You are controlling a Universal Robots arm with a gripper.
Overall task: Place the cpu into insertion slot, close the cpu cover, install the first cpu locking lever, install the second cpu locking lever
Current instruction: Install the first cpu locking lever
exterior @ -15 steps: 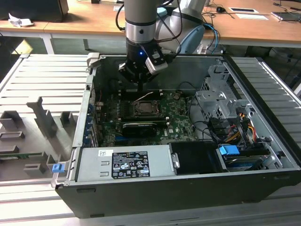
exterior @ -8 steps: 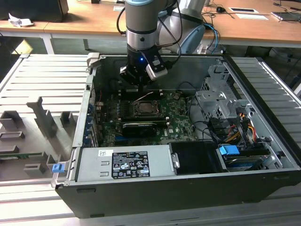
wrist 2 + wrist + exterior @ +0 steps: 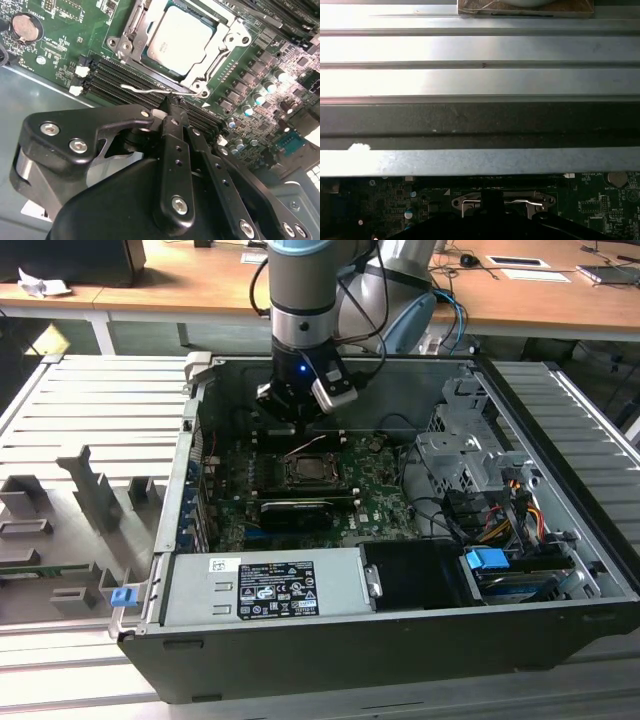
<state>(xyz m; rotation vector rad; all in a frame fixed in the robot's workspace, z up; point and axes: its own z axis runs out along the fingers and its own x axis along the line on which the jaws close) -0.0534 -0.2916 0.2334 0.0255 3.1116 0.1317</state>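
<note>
The cpu point(image 3: 179, 37), a silver-grey square, lies in the insertion slot point(image 3: 160, 66) on the green motherboard. The cpu cover point(image 3: 131, 27) lies flat around it as a silver frame. A thin wire locking lever point(image 3: 145, 91) runs along the socket's edge nearest my gripper, and in the exterior view this lever point(image 3: 308, 446) stands slightly raised. My black gripper point(image 3: 169, 106) is shut, its tips right at the lever's wire; whether they pinch it I cannot tell. In the exterior view the gripper point(image 3: 296, 428) hangs just behind the socket point(image 3: 305, 472). The first wrist view shows the lever point(image 3: 520, 202) under the case wall.
The open computer case point(image 3: 330, 610) surrounds the board, its rear wall point(image 3: 480, 125) close to the gripper. Memory slots point(image 3: 120, 82) lie beside the lever. A black card point(image 3: 297, 510), a drive cage point(image 3: 470, 455) and cables point(image 3: 500, 510) sit in the case.
</note>
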